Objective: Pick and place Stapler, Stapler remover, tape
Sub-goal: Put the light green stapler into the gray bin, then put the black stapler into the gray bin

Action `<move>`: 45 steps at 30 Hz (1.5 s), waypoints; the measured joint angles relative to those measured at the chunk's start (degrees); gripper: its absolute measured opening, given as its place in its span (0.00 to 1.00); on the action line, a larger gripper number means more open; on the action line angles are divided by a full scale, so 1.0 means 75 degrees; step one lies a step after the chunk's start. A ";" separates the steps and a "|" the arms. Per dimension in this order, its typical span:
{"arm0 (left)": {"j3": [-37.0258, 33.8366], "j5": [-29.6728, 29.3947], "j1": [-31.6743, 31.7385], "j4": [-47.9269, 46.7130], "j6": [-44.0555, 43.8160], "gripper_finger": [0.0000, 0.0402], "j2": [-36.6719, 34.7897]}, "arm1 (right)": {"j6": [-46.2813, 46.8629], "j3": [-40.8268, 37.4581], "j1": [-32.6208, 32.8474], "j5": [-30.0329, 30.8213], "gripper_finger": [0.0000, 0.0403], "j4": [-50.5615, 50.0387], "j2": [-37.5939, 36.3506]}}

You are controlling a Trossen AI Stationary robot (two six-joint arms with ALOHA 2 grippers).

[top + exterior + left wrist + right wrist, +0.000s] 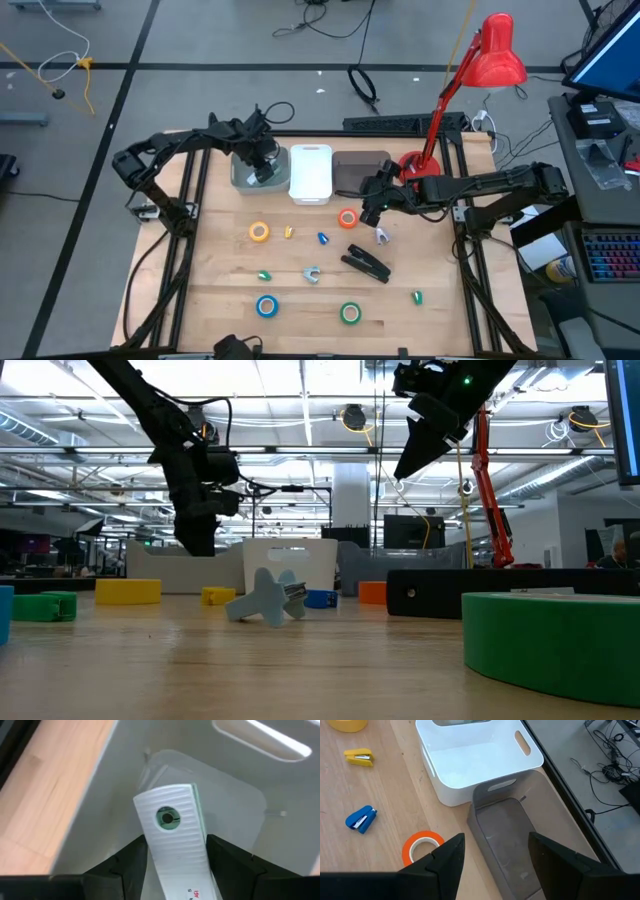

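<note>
My left gripper (264,172) is shut on a white, ribbed stapler-like item (175,835) with a green round mark, low inside the pale grey bin (240,178) at the far left. My right gripper (495,865) is open and empty, raised above the table (410,460) between the orange tape (422,845) and the dark grey bin (505,835). The black stapler (367,262) lies flat right of centre. The yellow tape (259,231), blue tape (266,306) and green tape (349,313) lie flat on the table. A grey staple remover (312,274) lies in the middle. My left gripper pinches the white item's two long sides (200,865) between its two fingers, which lie across it. The ribbed end with the green mark (167,817) sticks out beyond the fingertips over the bin's floor. Whether it rests on the floor I cannot tell.
A white bin (310,172) stands between the two grey bins along the far edge. Small yellow (359,757), blue (361,818) and green (264,275) clip-like items lie scattered on the table. A red desk lamp (490,60) stands at the far right corner.
</note>
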 joint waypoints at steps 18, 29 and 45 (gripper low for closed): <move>-0.0003 -0.1281 -0.0149 -0.0102 0.0040 0.52 -0.0478 | 0.0000 0.0000 0.0000 0.0000 0.52 0.0000 0.0000; 0.0146 -0.0167 -0.0868 -0.0606 -0.1458 0.52 -0.2189 | -0.0029 0.0000 0.0000 0.0000 0.52 0.0000 0.0000; 0.0146 0.0520 -0.3378 -0.0549 -0.3549 0.52 -0.3136 | -0.0574 -0.0003 0.0000 -0.0032 0.52 0.0006 0.0000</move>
